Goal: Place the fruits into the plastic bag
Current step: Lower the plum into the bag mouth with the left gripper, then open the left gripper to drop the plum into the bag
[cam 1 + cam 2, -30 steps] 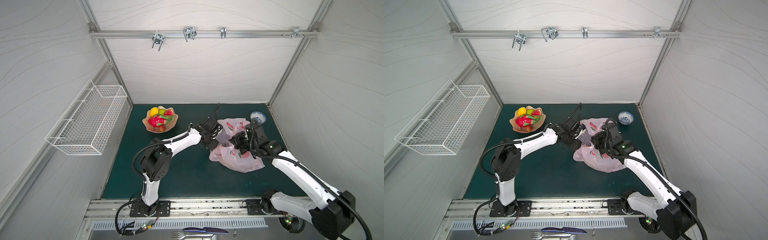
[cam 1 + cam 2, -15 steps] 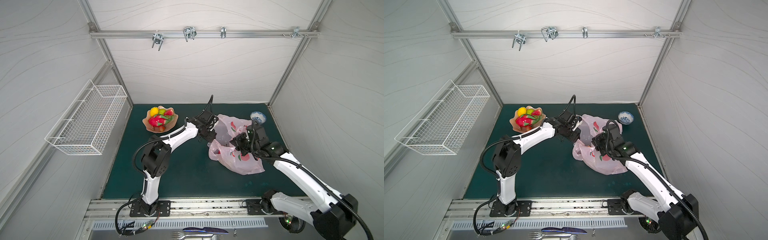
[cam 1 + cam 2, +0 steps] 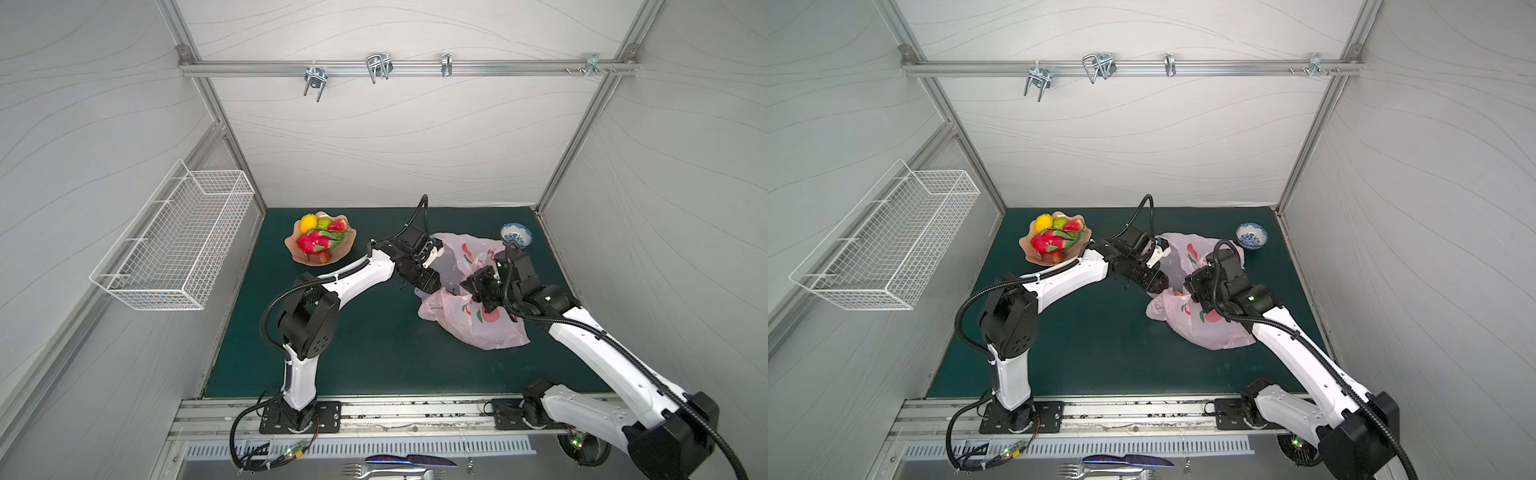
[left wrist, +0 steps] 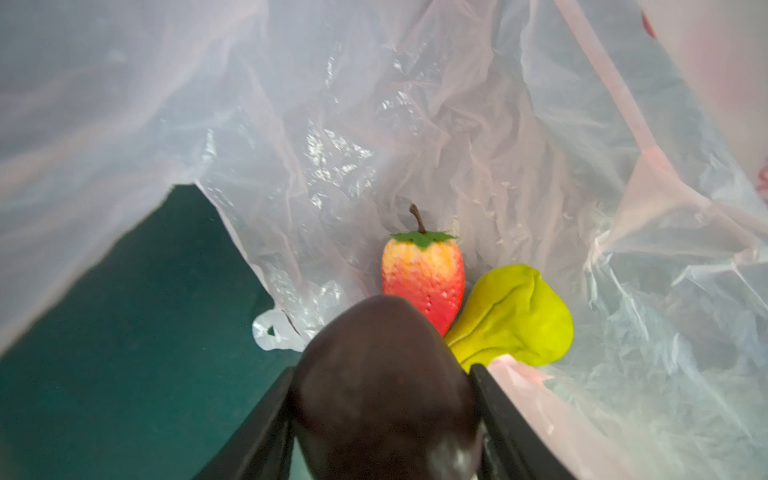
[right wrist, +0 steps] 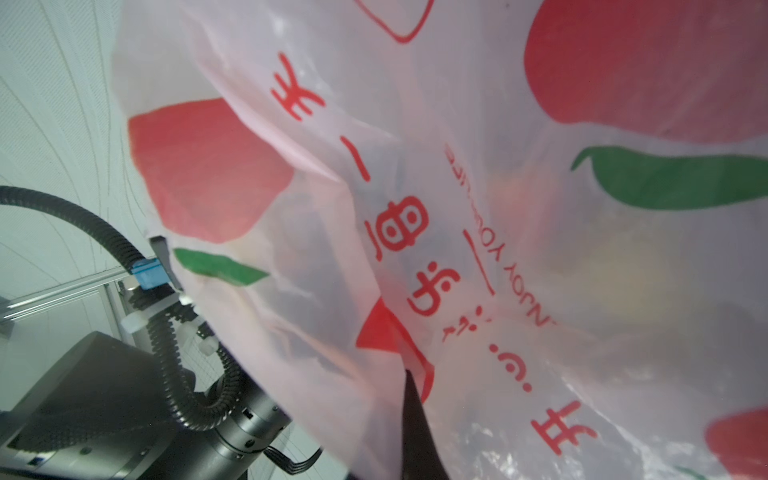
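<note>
The left pincer [image 4: 382,372] is clenched on the dark fruit [image 4: 376,407], a glossy brown-purple round piece held between its two black fingers [image 4: 266,432]. It is already inside the mouth of the plastic bag [image 3: 490,328]. Just ahead of it in the left wrist view, a strawberry [image 4: 422,276] and a yellow-green pear [image 4: 515,311] lie on the bag's floor, touching each other. Whether the dark fruit touches the strawberry's tip or hangs just above it I cannot tell. The right pincer [image 3: 473,286] is shut on a fold of the bag's upper film and lifts it, so the mouth gapes toward the left arm.

The step in hand looks to be the drop. To do it well, I would go a little lower so the fruit has no height to bounce. I would then open wide enough that the slippery round piece falls clear rather than clinging to one finger. The withdrawal should follow the line of entry, since thin film drapes close against one finger and could snag. The right pincer ought to hold the mouth up until the left is out.

Further off, the dish [image 3: 309,261] carries the lemon [image 3: 308,222], the dragon fruit [image 3: 318,243] and others. It sits well apart from the bag across the green surface [image 3: 374,340], so most of the task seems to remain
</note>
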You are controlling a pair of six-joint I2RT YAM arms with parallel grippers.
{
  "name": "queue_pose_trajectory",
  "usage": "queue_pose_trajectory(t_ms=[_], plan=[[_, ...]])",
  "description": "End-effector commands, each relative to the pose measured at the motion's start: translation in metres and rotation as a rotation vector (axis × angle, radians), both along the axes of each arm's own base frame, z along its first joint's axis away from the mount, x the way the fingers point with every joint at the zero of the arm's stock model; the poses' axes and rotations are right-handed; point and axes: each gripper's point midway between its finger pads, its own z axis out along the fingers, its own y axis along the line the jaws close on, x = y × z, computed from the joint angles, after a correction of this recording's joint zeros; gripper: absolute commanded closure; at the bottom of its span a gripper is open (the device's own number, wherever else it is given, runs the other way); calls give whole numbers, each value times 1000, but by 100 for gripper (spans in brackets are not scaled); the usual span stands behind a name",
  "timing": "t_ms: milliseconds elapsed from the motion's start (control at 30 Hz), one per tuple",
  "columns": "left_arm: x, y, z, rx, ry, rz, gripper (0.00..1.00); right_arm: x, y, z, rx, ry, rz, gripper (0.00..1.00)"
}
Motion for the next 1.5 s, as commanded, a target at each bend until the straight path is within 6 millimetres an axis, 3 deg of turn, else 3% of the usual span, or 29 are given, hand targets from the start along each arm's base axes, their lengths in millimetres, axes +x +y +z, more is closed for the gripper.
queue_pose_trajectory(t_ms=[0,300,767,1133,1200,1367,1467], plan=[[-14,-15,21,-78,-22,-53,79,-8,-6,-6,-7,25,-10,100],[-38,-35,8,-82,31,-103,81,-10,-2,-7,0,33,-7,100],[-26,-78,21,-248,162,10,76,-10,4,-12,24,38,-11,100],[-20,-107,6,-278,304,116,67,-7,5,-15,47,42,-14,100],[-19,-111,6,-292,323,126,62,-6,5,-15,52,42,-14,100],[-21,-114,5,-310,355,140,36,-6,3,-17,60,47,-18,100],[-22,-116,5,-328,378,143,26,-5,2,-18,62,48,-21,100]])
